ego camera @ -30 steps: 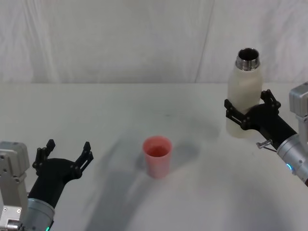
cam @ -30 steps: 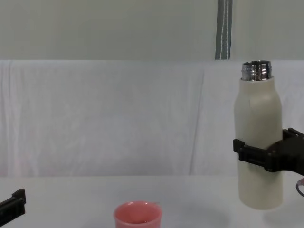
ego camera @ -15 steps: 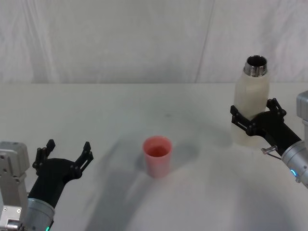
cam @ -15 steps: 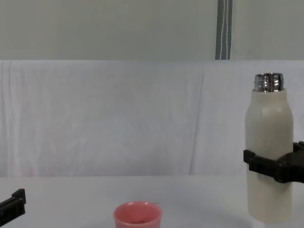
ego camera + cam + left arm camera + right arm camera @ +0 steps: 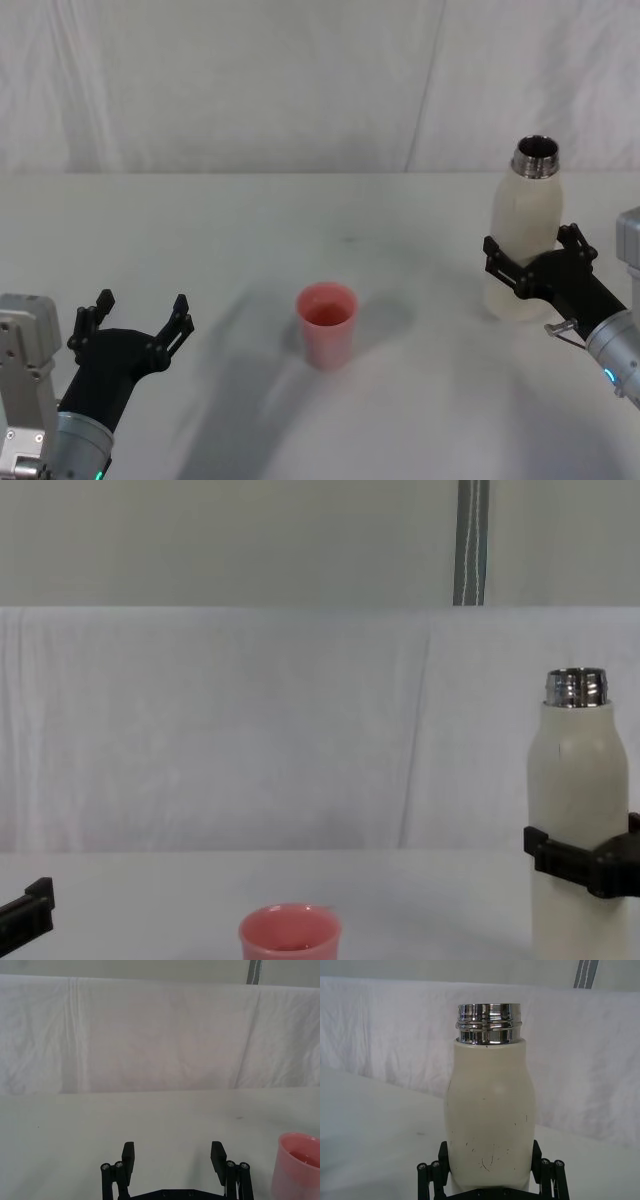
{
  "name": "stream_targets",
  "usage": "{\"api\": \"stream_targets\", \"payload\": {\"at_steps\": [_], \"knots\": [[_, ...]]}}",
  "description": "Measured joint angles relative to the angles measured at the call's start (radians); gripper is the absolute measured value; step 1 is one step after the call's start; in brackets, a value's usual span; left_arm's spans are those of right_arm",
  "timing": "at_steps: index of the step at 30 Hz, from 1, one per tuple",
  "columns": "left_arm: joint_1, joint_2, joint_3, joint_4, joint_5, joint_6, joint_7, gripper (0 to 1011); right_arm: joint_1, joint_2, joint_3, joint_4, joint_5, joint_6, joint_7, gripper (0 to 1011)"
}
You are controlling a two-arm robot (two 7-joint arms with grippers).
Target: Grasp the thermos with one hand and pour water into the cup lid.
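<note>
Two grippers | right gripper [image 5: 527, 262] clamps upright thermos [image 5: 522, 235] | left gripper [image 5: 138, 318] spread (parked)

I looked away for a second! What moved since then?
The right end effector, clamped on the tall cream-white thermos, carried it down and toward the robot's right, upright. The small pink cup lid and the open left end effector stayed put.

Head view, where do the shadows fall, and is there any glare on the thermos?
Head view: soft grey shadows lie on the table beside the cup lid, running down toward the left gripper. Right wrist view: the thermos, held by the right gripper, shows bright glints on its steel neck; its cream body looks matte.
</note>
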Motion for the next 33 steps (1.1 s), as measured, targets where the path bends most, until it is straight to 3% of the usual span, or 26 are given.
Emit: {"api": "stream_targets", "payload": {"at_steps": [33], "knots": [[0.000, 0.000, 0.000, 0.000, 0.000, 0.000, 0.000, 1001, 0.005, -0.034, 0.010, 0.056, 0.014, -0.030, -0.005, 950]]}}
